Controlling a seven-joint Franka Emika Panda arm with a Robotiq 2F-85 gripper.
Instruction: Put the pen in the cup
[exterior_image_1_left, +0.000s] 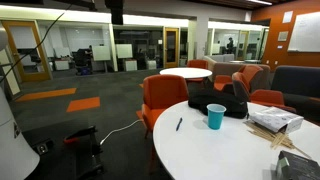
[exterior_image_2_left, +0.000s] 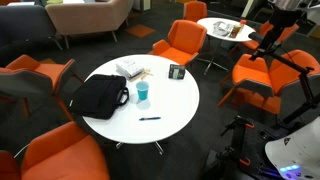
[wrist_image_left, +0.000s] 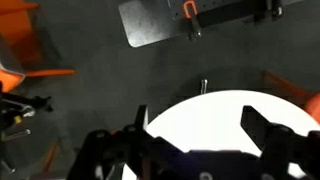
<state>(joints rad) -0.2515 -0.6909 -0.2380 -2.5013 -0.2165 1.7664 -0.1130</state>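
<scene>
The pen (exterior_image_1_left: 179, 124) is a thin dark stick lying flat on the round white table (exterior_image_1_left: 230, 155), near its edge. It shows in both exterior views (exterior_image_2_left: 150, 119). The teal cup (exterior_image_1_left: 216, 116) stands upright a short way from it, beside a black bag (exterior_image_1_left: 217, 100); the cup (exterior_image_2_left: 143, 93) and the bag (exterior_image_2_left: 100, 96) show in both exterior views. In the wrist view my gripper (wrist_image_left: 200, 130) is open and empty, high over the table's rim (wrist_image_left: 215, 100). Pen and cup are out of the wrist view.
Orange chairs (exterior_image_2_left: 180, 40) ring the table. Papers and pale wooden sticks (exterior_image_1_left: 275, 122) and a small dark box (exterior_image_2_left: 176, 71) lie on it. A second white table (exterior_image_2_left: 225, 28) stands behind. Dark carpet (wrist_image_left: 90, 100) lies below the gripper.
</scene>
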